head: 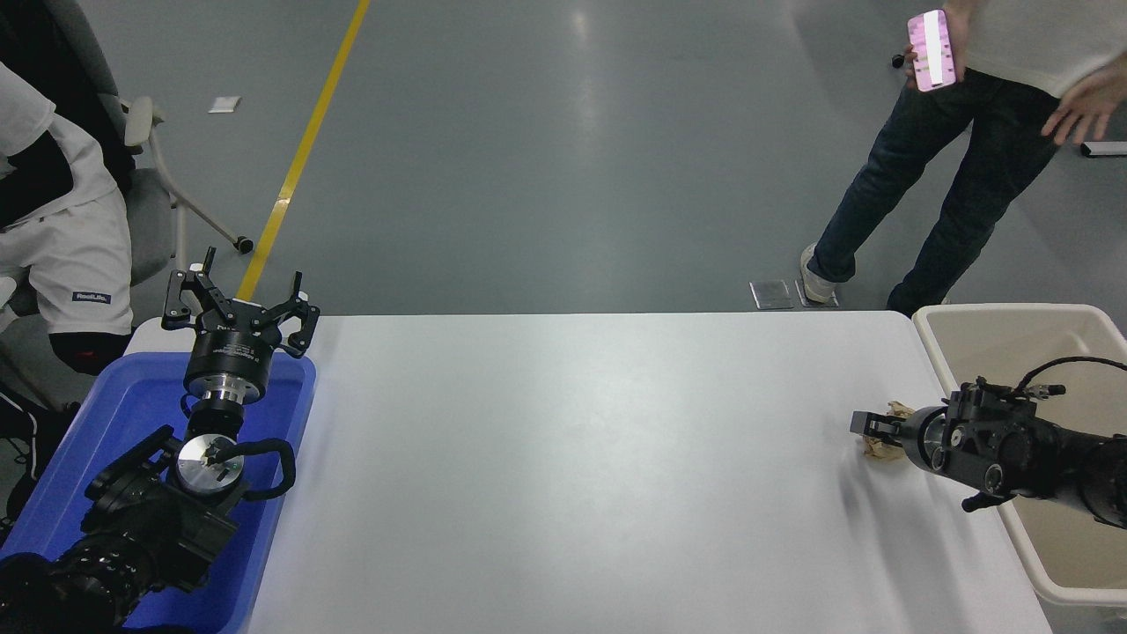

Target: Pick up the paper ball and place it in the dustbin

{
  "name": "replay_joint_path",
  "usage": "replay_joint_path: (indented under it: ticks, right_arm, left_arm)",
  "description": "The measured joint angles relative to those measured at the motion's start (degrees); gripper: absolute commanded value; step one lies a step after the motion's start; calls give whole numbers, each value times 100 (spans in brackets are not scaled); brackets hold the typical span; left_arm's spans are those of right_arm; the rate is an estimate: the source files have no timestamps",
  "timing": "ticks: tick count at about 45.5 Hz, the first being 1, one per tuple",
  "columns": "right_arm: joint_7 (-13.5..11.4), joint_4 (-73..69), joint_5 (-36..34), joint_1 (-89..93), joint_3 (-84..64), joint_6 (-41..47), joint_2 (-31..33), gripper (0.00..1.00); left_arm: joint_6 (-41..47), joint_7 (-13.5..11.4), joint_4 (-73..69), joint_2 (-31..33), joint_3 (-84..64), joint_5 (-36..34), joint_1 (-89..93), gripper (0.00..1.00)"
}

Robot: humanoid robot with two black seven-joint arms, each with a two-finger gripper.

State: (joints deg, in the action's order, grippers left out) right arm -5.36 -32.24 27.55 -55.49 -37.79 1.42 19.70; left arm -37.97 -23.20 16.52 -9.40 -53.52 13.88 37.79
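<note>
The tan, wrinkled paper ball [883,450] lies on the white table [572,458] near its right edge. My right gripper [863,424] comes in low from the right and sits right at the ball, with paper showing above and below its tip. Seen side-on, its state does not show. The cream-beige dustbin [1004,313] stands just off the table's right edge, behind and beside the right arm. At the lower left my left gripper [238,304] is parked open and holds nothing, over the far end of a blue tray.
A bright blue tray [114,414] sits at the table's left end under the left arm. One person stands beyond the far right corner holding a phone [931,50]. Another sits on a chair at the far left.
</note>
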Motion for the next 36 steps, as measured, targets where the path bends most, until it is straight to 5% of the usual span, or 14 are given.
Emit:
replay_joint_path:
  ticks: [18, 36]
  right_arm:
    - [-1, 6, -2, 239, 526, -8, -15, 0]
    - [3, -136, -14, 283, 659, 20, -26, 0]
  left_arm:
    - [0, 0, -2, 0, 0, 2, 0, 99]
    - [0, 0, 0, 0, 0, 2, 0, 99]
